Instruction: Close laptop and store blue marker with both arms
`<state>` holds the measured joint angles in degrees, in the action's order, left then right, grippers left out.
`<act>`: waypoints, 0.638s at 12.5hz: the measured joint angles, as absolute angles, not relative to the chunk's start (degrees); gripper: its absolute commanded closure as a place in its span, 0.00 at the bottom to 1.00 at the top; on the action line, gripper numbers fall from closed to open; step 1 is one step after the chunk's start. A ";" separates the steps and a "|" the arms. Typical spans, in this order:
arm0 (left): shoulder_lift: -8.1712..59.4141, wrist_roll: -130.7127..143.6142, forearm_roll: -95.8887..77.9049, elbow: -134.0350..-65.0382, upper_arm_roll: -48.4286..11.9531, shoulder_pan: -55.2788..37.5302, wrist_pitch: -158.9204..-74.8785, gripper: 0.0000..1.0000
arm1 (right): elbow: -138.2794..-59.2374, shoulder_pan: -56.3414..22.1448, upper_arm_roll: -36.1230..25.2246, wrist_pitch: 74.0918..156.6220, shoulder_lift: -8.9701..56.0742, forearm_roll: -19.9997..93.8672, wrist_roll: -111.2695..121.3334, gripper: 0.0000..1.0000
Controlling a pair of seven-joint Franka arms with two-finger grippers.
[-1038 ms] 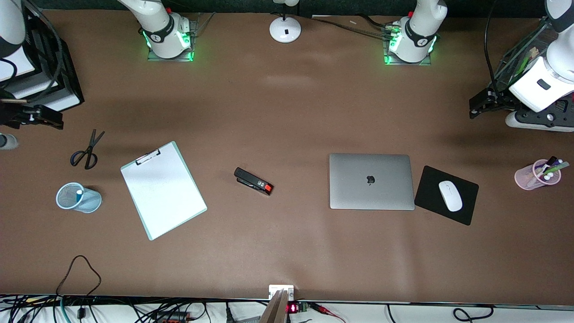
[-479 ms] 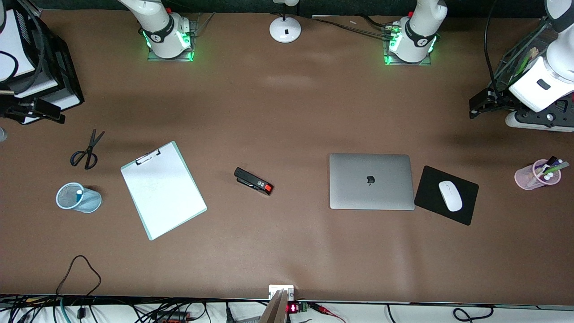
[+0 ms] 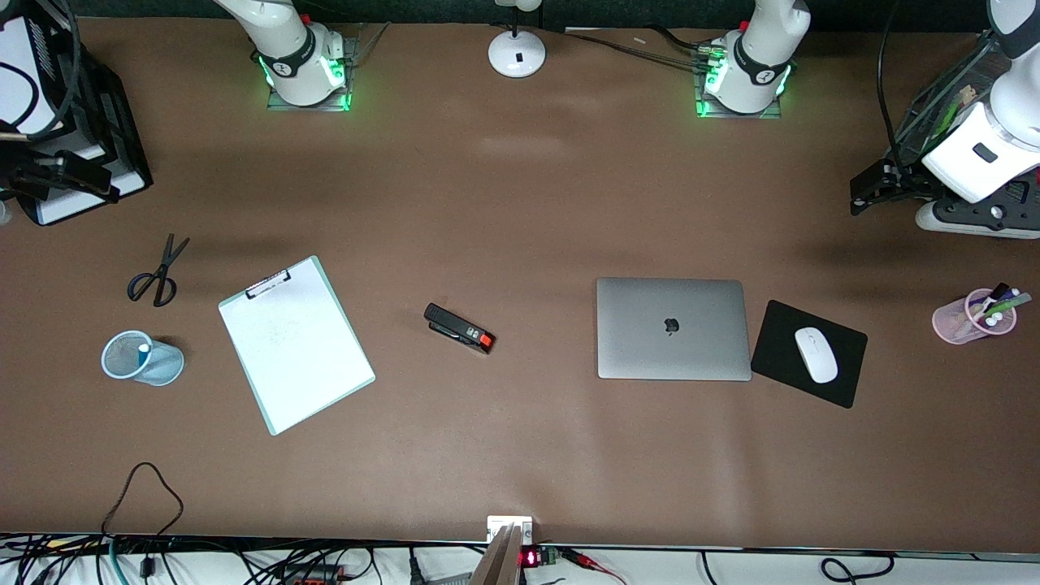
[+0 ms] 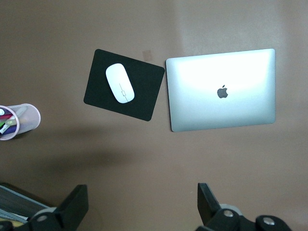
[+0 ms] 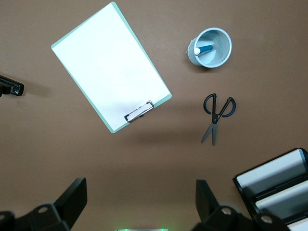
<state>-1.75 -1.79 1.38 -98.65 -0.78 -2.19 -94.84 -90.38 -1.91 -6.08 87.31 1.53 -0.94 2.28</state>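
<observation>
The silver-grey laptop (image 3: 673,328) lies shut on the table, lid down with its apple logo up; it also shows in the left wrist view (image 4: 222,90). The blue marker (image 5: 204,49) stands in a light-blue mesh cup (image 3: 142,357) at the right arm's end of the table, white tip up. My left gripper (image 3: 871,188) hangs open and empty over the table's edge at the left arm's end; its fingers (image 4: 72,204) are wide apart. My right gripper (image 3: 61,177) is open and empty over the black tray, fingers (image 5: 72,197) wide apart.
A clipboard (image 3: 295,343) and a black stapler (image 3: 459,327) lie between cup and laptop, scissors near the cup. A black mouse pad (image 3: 780,337) with a white mouse (image 3: 816,354) sits beside the laptop. A pink pen cup (image 3: 971,317), black stacked tray (image 3: 114,138) and lamp base (image 3: 517,53) stand around.
My right gripper has drifted from over bare table to over the black tray, toward the robots' bases. The left arm, laptop and marker have not moved.
</observation>
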 measured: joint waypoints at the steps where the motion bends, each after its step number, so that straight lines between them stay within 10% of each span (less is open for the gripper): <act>1: -1.75 -1.79 1.38 -98.65 -0.78 -2.19 -94.84 0.00 | -90.39 -1.91 -6.08 87.30 1.23 -0.94 2.28 0.00; 8: -1.75 -1.79 1.38 -98.65 -0.78 -2.19 -94.84 0.00 | -90.43 -1.91 -5.99 87.43 1.03 -0.95 2.70 0.00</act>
